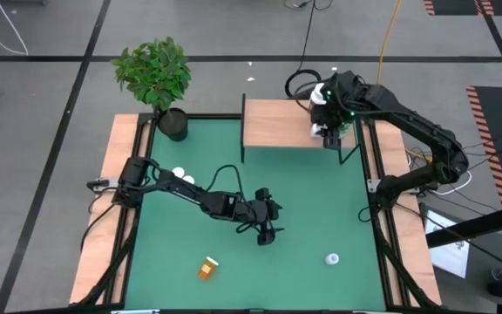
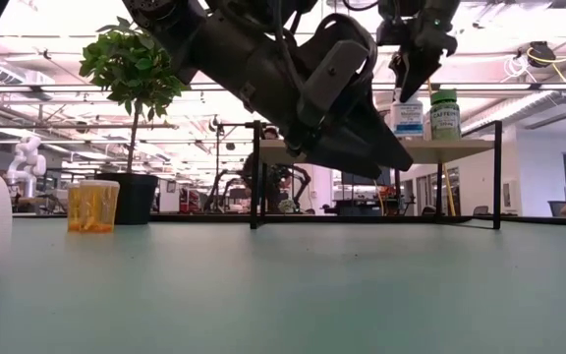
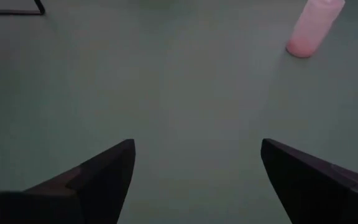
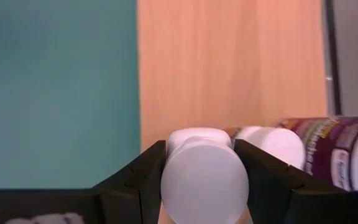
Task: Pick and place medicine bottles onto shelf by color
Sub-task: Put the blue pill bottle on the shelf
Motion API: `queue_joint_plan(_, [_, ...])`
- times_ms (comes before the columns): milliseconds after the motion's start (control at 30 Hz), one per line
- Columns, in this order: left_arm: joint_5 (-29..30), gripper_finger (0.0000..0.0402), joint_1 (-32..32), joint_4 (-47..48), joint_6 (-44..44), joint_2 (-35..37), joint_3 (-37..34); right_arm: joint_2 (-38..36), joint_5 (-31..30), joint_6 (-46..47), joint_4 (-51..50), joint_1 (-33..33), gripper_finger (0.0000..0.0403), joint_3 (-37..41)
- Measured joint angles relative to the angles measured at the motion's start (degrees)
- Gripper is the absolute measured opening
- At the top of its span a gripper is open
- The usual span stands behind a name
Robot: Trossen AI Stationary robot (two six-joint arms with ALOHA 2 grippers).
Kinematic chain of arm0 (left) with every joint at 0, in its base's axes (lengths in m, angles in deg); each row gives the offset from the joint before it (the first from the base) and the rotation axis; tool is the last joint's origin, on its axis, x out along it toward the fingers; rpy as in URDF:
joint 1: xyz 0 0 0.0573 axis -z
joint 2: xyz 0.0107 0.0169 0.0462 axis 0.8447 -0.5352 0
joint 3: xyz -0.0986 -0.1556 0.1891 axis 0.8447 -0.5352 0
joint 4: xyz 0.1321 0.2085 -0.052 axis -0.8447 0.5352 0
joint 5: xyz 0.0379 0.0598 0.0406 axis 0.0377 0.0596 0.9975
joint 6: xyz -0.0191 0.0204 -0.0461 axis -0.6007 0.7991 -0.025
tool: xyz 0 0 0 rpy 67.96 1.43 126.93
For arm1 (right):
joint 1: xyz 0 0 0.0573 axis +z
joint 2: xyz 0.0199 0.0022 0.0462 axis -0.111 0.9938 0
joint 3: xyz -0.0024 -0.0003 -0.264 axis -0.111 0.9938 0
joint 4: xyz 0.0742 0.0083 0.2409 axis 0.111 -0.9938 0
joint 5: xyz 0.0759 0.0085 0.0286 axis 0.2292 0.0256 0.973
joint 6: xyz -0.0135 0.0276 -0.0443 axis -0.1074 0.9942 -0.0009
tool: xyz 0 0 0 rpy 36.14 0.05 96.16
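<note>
Medicine bottles: a white-capped bottle (image 4: pixel 204 180) sits clamped between the fingers of the right pincer (image 1: pixel 328 133), over the right end of the shelf (image 1: pixel 273 124).
Neighbouring bottles: just beside the held one stand further bottles on the shelf, among them a dark purple-labelled one (image 4: pixel 337 149); the low view shows a blue-labelled bottle (image 2: pixel 408 116) and a green one (image 2: pixel 444 113) upright on the board below that pincer.
Right pincer: clenched on the white-capped bottle, one finger at each side of its cap; whether the bottle's base touches the board cannot be told.
Left pincer (image 1: pixel 269 225): released, fingers (image 3: pixel 98 180) spread wide with bare green counter (image 1: pixel 321 201) between them, holding nothing, near the counter's middle.
Loose bottles by the left pincer: an amber-orange bottle (image 1: pixel 207 268) lies on its side near it, toward the front edge; a white-capped one (image 1: pixel 332 259) stands off to its right side; two white caps (image 1: pixel 182 176) show beside that arm's base end.
Low view: an amber bottle (image 2: pixel 92 205) stands upright on the counter by the potted plant (image 1: pixel 157 80).
Shelf: at the far edge of the counter, well apart from the left pincer.
</note>
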Motion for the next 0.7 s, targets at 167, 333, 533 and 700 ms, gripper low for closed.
queue_joint_plan(167, [0.0,0.0349,0.0,0.1,0.0,0.0,0.0,0.2,4.1,0.0,0.1,-1.2,0.0167,0.0])
queue_joint_plan(333, [0.0,0.0349,0.0,0.5,0.0,0.0,0.0,1.1,4.2,-0.7,-0.5,-2.1,0.0167,0.0])
queue_joint_plan(533, [0.0,0.0349,0.0,0.8,0.0,0.0,0.0,1.1,4.2,-1.4,-0.5,-2.3,0.0194,0.0])
queue_joint_plan(700, [0.0,0.0349,0.0,0.9,0.6,0.0,0.0,1.1,4.2,-1.4,-0.3,-2.3,0.0226,0.0])
